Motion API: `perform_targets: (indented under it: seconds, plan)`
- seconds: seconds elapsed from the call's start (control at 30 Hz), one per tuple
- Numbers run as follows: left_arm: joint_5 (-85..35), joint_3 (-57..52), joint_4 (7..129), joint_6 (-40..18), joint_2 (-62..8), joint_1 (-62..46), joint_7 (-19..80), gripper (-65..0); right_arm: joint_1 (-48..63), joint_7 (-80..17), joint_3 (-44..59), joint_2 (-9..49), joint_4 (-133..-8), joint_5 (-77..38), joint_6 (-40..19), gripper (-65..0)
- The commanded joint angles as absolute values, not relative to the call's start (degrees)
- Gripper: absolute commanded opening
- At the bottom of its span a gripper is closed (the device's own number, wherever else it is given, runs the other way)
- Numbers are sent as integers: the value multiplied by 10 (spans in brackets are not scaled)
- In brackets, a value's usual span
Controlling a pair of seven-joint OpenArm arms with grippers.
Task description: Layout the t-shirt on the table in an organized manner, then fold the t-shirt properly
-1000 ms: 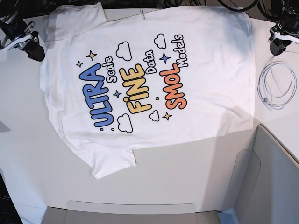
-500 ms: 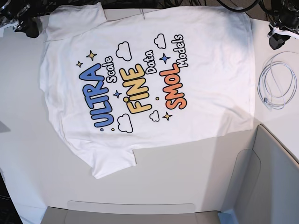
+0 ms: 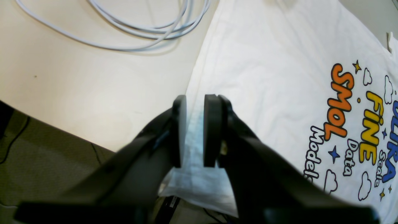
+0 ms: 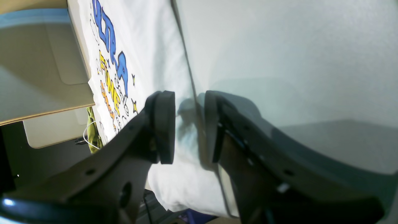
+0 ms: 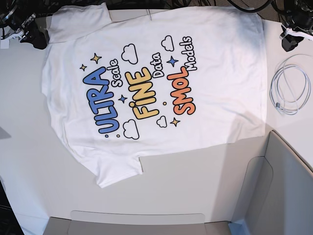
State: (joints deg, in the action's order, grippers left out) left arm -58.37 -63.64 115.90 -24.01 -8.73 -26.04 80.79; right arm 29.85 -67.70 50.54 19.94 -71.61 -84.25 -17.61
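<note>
White and smooth, the large surface (image 5: 29, 147) with its curved edge carries the white short-sleeved cotton t-shirt (image 5: 156, 88), which lies spread nearly flat, print side up, across the far middle of the base view. Its colourful cartoon print reads blue "ULTRA", yellow "FINE" and orange "SMOL", with small clouds and stars around the words. One sleeve points toward the near edge, the other lies at the far left corner of that view. Light creases run over the fabric.

A coiled white cable (image 5: 289, 90) rests on the surface just beside the shirt's hem, on the base view's right. A grey angular bin (image 5: 281, 191) fills the near right corner, and a flat grey panel (image 5: 137, 223) runs along the near edge.

The left claw (image 3: 195, 130) hangs over the far corner of the hem, where the cloth droops past the surface's edge. Its jaws stand narrow with a strip of the white fabric seen between them, but whether they pinch it or only hover above it I cannot tell.

The right claw (image 4: 189, 127) sits at the opposite end by the far sleeve, its jaws parted with a clear gap, above the shirt's edge and gripping nothing. Its shadow falls on the cloth beneath.
</note>
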Motion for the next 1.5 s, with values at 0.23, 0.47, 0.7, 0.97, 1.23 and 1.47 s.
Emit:
perform_targets:
  seconds: [0.23,0.47,0.7,0.97,1.23,1.47]
  plan:
    - [-596,-639,1166,-234,-95,-262,800,-532,298,-704,452,198,-745,-785,-163,-467]
    - [-596,-639,1166,-234,-95,-265,800,-532,300,-705,478,169,-890,-664,-161,-468]
    - [-596,-639,1166,-234,-95,-265,800,-532,295,-706,483,147,-892,-633,-161,-468]
    - [-591,-644,1166,-234,-97,-265,800,-532,286,-706,458,125,-892,-632,-161,-470]
    - [-592,-640,1152,-233,-88,-305,800,-531,283,-712,447,127,-891,-610,-167,-650]
    - [-595,-592,1091,-233,-81,-352,800,-487,264,-726,440,129,-891,-603,-167,-650]
